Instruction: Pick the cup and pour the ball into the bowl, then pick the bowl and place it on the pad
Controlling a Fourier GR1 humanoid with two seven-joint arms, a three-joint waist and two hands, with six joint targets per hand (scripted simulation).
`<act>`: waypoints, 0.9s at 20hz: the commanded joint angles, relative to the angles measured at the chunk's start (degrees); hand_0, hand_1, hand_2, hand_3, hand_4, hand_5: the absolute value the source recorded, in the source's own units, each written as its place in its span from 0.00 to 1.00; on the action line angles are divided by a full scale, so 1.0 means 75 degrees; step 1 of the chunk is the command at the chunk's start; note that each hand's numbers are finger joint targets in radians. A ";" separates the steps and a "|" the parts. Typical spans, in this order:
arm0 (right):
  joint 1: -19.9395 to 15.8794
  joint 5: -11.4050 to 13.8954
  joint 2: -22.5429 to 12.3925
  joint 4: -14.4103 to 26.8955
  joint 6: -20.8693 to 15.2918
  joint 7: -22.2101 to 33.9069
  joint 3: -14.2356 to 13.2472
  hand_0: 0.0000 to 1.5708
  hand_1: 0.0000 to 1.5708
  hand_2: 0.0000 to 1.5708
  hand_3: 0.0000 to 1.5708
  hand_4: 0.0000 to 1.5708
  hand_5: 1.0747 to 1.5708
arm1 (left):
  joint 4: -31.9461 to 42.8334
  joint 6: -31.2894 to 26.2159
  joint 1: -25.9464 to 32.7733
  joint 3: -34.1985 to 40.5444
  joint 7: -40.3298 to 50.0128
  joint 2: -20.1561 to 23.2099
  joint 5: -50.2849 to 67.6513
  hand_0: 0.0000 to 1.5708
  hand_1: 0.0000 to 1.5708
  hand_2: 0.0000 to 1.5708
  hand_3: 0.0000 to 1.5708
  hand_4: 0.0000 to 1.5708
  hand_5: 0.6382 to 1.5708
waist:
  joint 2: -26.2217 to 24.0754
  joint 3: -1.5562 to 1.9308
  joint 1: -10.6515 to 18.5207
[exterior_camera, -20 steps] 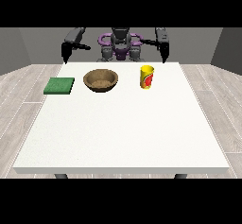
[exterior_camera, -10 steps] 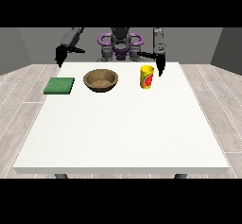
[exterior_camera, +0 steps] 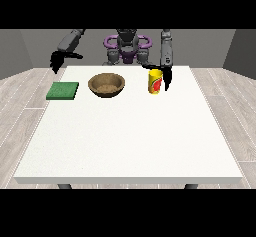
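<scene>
The near half of the white bench (exterior_camera: pixel 130 146) is bare surface; everything stands in a row along its far part. From left to right in that row: a flat green pad (exterior_camera: pixel 63 90), a brown bowl (exterior_camera: pixel 106 84) with its mouth up, and a yellow cup (exterior_camera: pixel 155 81).

The cup stands upright, its long axis vertical and its open mouth pointing up. It carries a red marking on its side, but no writing there can be read. The ball cannot be made out inside it.

The hand at the view's right (exterior_camera: pixel 167 76) hangs down from its arm just beside the cup, on the cup's right side. Its dark fingers point downward along the cup's side, and a thumb-like part reaches left at the cup's rim. Whether they touch the cup, and whether they are apart or closing, I cannot tell.

The hand at the view's left (exterior_camera: pixel 56 61) hangs above the far left corner of the bench, beyond the pad and well apart from the bowl, holding nothing. How its fingers lie I cannot tell.

Behind the bench stands the robot's torso (exterior_camera: pixel 127 48).
</scene>
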 commanded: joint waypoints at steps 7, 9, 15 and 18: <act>-0.0378 -0.0302 -0.0358 0.0064 0.0436 -0.0174 -0.0219 0.00 0.00 0.00 0.00 0.00 0.98 | 0.0952 0.2527 -0.0285 0.0019 -0.0792 0.0480 -0.1470 0.83 0.83 1.00 1.00 0.52 0.94 | 0.0616 -0.0001 -0.0596; -0.0567 -0.0463 -0.0650 0.0280 0.0595 -0.0028 -0.0411 0.00 0.00 0.00 0.00 0.00 0.97 | 0.1174 0.2844 -0.0423 -0.0154 -0.0654 0.0123 -0.1628 0.84 0.84 1.00 1.00 0.54 0.93 | 0.0572 0.0000 -0.0613; -0.0169 -0.0325 -0.1004 0.1127 0.0807 -0.0260 -0.0644 0.00 0.00 0.00 0.00 0.00 0.97 | 0.1208 0.3184 -0.0422 -0.0577 -0.0024 0.0018 -0.2100 0.86 0.86 1.00 1.00 0.58 0.94 | -0.0220 0.0007 -0.0239; -0.0274 -0.0232 -0.1067 0.1856 0.0706 -0.0302 -0.0743 0.00 0.00 0.00 0.00 0.00 0.97 | 0.0845 0.3505 -0.0675 -0.1232 0.1112 0.0096 -0.2918 0.86 0.86 1.00 1.00 0.63 0.96 | -0.0862 0.0020 0.0208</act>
